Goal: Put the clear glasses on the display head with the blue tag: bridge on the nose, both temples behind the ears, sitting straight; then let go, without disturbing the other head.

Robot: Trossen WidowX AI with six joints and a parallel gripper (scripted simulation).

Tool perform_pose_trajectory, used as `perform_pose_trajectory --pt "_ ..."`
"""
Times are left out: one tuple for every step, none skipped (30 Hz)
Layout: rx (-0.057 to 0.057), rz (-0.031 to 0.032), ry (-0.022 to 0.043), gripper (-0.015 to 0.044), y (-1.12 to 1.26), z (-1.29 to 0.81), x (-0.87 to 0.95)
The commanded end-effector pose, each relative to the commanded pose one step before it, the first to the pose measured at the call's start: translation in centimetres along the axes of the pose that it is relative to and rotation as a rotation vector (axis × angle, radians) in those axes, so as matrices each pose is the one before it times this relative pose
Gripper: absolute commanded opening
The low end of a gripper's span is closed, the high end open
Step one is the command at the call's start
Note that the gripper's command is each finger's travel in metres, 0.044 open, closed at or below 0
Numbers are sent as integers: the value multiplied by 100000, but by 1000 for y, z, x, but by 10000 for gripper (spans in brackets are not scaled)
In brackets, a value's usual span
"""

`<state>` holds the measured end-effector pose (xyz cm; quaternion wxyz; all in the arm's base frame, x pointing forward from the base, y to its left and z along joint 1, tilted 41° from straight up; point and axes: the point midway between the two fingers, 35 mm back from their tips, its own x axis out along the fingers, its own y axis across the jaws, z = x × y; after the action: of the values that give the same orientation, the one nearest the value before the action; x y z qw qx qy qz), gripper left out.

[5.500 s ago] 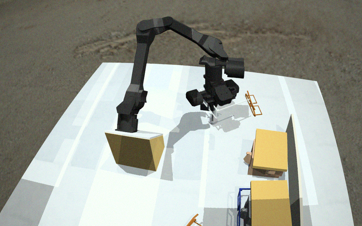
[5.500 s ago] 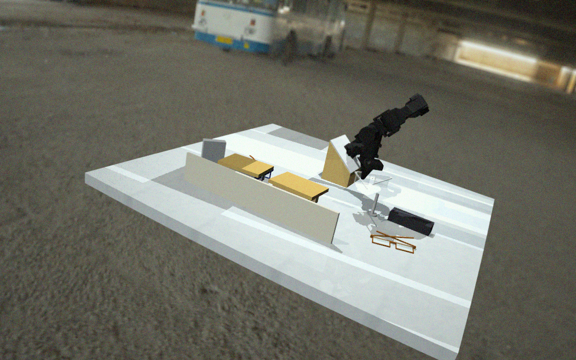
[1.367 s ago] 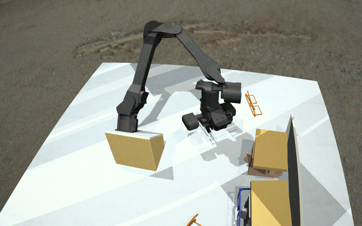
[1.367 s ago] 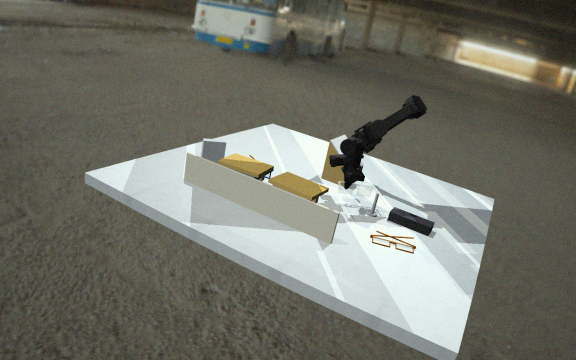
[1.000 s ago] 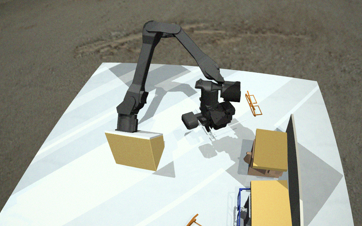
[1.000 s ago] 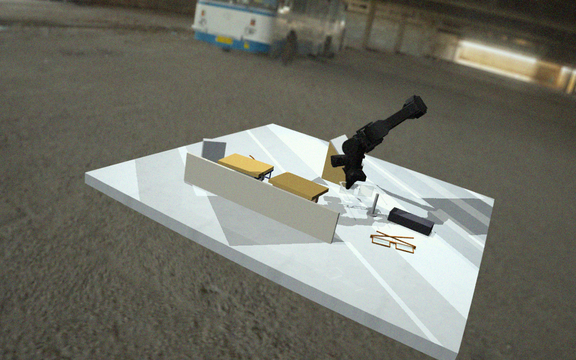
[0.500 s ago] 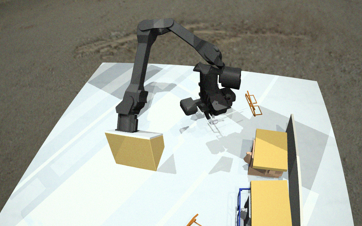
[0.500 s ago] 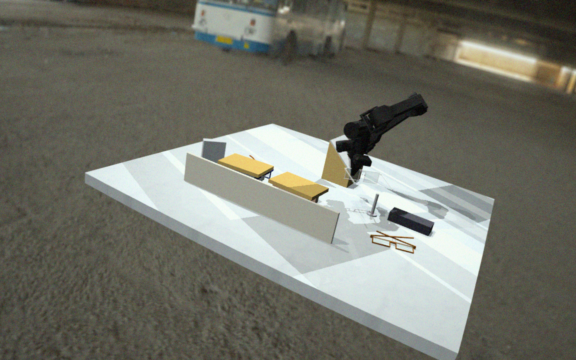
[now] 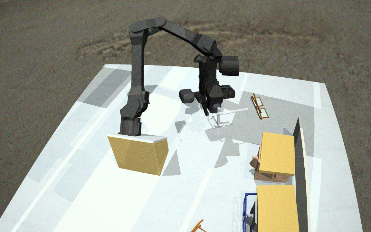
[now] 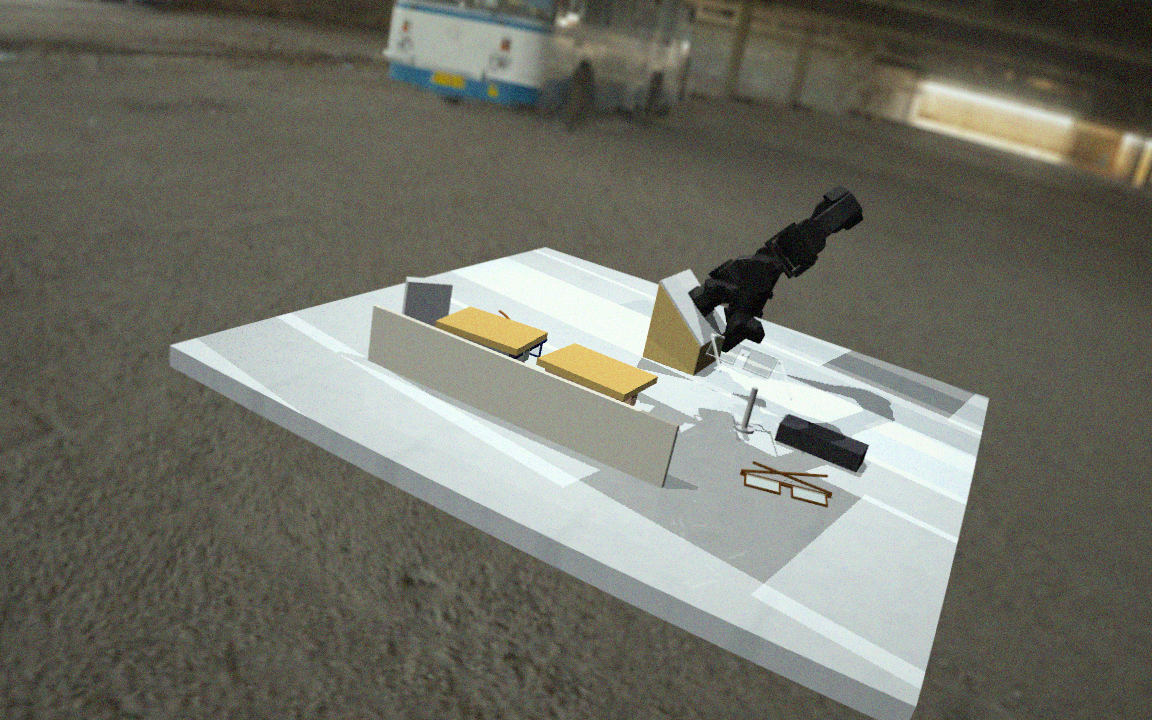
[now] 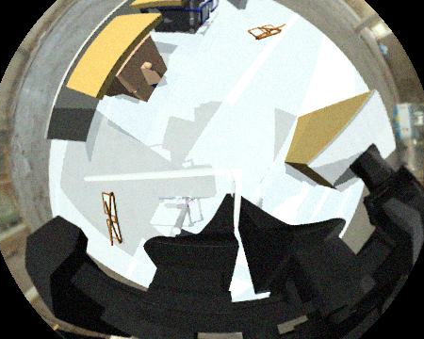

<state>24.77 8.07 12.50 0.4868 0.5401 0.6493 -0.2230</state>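
My gripper [image 9: 207, 113] [image 10: 724, 346] [image 11: 231, 197] is shut on the clear glasses, at the front frame. The clear glasses [image 9: 233, 111] [image 11: 151, 176] hang in the air with a temple reaching out, left of the tan head in the top view. The tan head [image 9: 256, 161] [image 11: 141, 71] faces the arm's side under a yellow slab [image 9: 277, 152] [image 10: 596, 370] [image 11: 113, 52]. A small dark blue patch [image 11: 154, 85] shows below its nose. The other head [image 11: 176, 23] is dark grey, wears blue-framed glasses [image 9: 245, 208] [image 11: 212, 9], and is mostly hidden by its own slab.
A grey post [image 9: 218, 113] [image 10: 749, 410] stands close to the gripper. Orange glasses [image 9: 259, 107] [image 10: 761, 483] and a black box [image 10: 822, 442] lie beyond it. A long panel [image 9: 305, 173] [image 10: 517, 402] runs behind the heads. A yellow wedge [image 9: 137, 155] stands by the arm base.
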Motion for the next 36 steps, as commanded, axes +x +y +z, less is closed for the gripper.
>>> perform_pose_trajectory --pt "5307 -952 -5961 0 -695 -1046 -227" --pt "1358 129 -1601 0 -141 -287 -118" --pt "1369 226 -1580 0 -147 -277 -127" --pt "1380 320 -1554 0 -151 -267 -136" --pt "1393 413 -1524 0 -155 -256 -145" --pt "1406 504 -1490 0 -159 -245 -154" --pt "1420 593 -1451 0 -162 -234 -162" --pt "1436 680 -1408 0 -165 -223 -171" --pt "1452 763 -1360 0 -167 -212 -179" --pt "1469 845 -1309 0 -169 -201 -186" --pt "1487 923 -1254 0 -170 -190 -194" --pt "1507 998 -1195 0 -171 -178 -201" --pt "1527 1069 -1133 0 -170 -167 -208" --pt "1547 1137 -1067 0 -170 -156 -215" --pt "1569 1201 -998 0 -169 -144 -222" --pt "1592 1262 -926 0 -167 -133 -228" --pt "1616 1318 -852 0 -165 -122 -234" --pt "1640 1371 -775 0 -162 -111 -239" --pt "1665 1419 -696 0 -159 -101 -245" --pt "1692 1463 -615 0 -155 -90 -250" --pt "1719 1502 -532 0 -151 -80 -254" --pt "1746 1537 -447 0 -146 -70 -259" --pt "1775 1567 -361 0 -141 -61 -263" --pt "1804 1593 -274 0 -135 -51 -267" --pt "1835 1614 -186 0 -129 -42 -270" --pt "1866 1630 -98 0 -122 -34 -274" --pt "1897 1642 -9 0 -115 -25 -277" --pt "1930 1649 80 0 -108 -18 -279" --pt "1963 1651 168 0 -100 -10 -282" --pt "1997 1649 256 0 -92 -3 -284" --pt "2031 1642 344 0 -84 3 -285" --pt "2066 1631 430 0 -75 9 -287" --pt "2102 1615 516 0 -67 15 -288" --pt "2138 1595 600 0 -58 20 -289" --pt "2175 1570 682 0 -48 24 -289" --pt "2213 1541 763 0 -39 28 -289"
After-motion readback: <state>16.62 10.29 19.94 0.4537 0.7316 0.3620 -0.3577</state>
